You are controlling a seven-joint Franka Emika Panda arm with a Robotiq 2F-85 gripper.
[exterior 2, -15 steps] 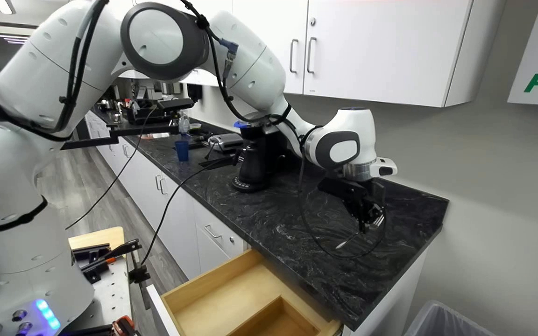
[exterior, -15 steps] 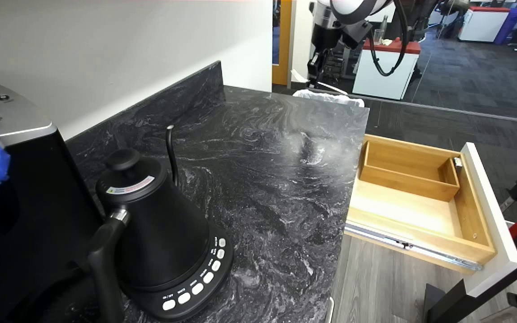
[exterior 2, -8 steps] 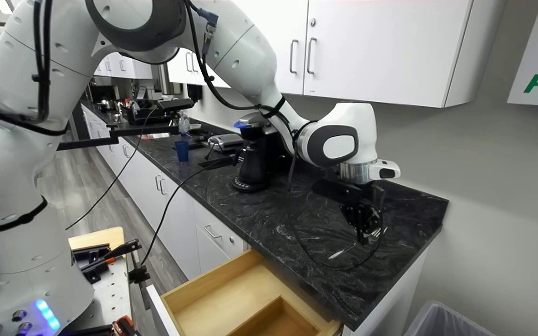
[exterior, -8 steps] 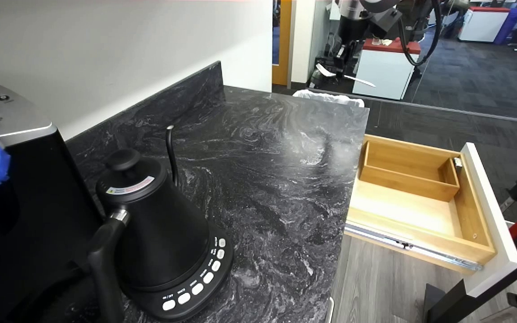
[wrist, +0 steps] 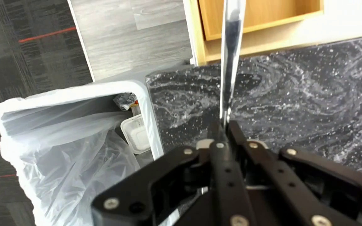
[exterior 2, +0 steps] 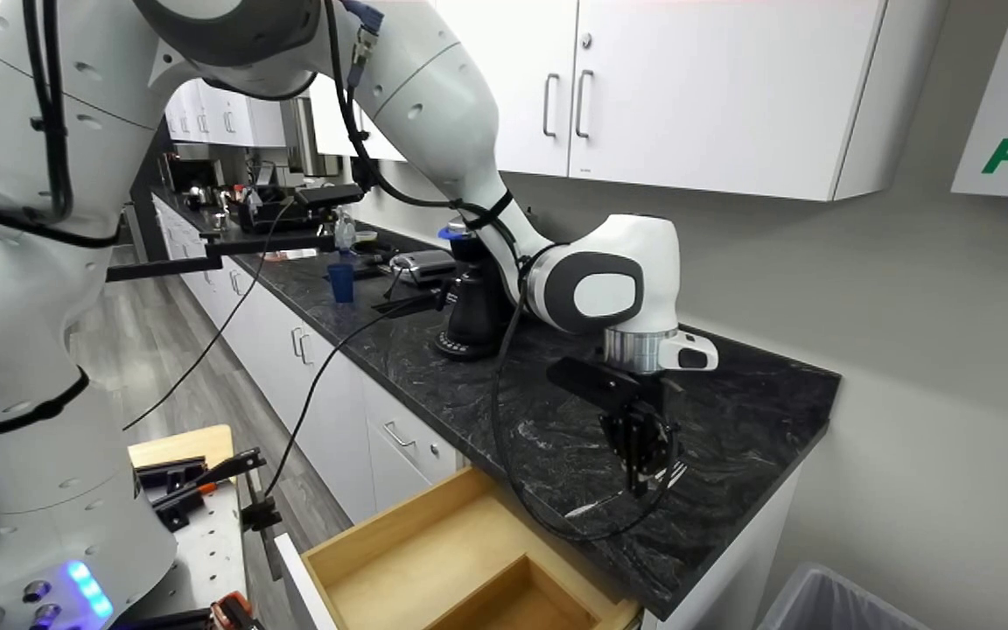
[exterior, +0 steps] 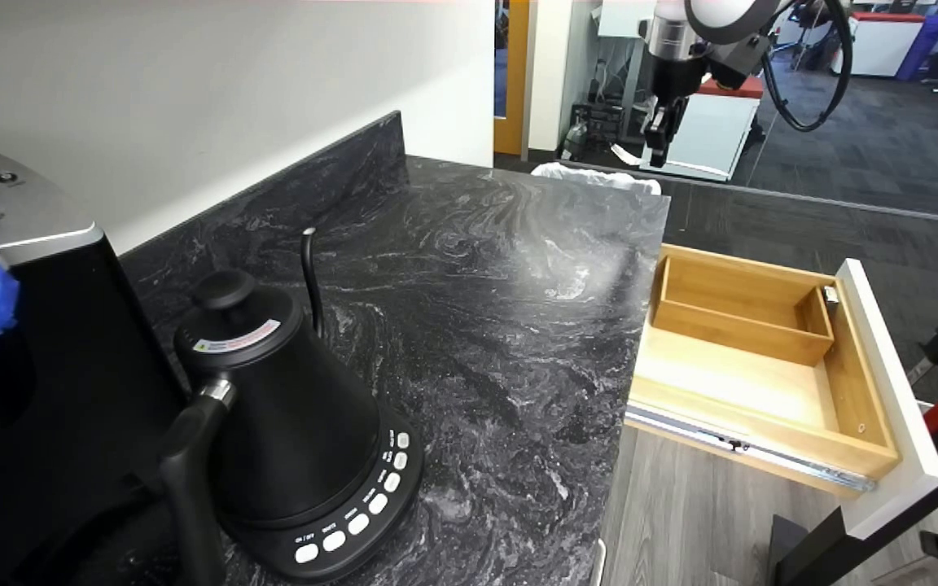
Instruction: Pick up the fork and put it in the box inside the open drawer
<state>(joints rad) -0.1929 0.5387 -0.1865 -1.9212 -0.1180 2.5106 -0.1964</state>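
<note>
The gripper (wrist: 226, 126) was pinched narrow on the fork (wrist: 230, 59), which hung above the counter (exterior 2: 758, 420), its tines (exterior 2: 677, 473) out to one side in an exterior view and its handle (exterior 2: 593, 507) pointing towards the drawer (exterior 2: 434, 551). In the wrist view that handle crossed in front of the box (wrist: 272, 18), which lay inside the drawer along one side. A lined bin (wrist: 105, 89) stood just beside the counter's end, and a kettle (exterior: 298, 423) stood well apart on the same top.
</note>
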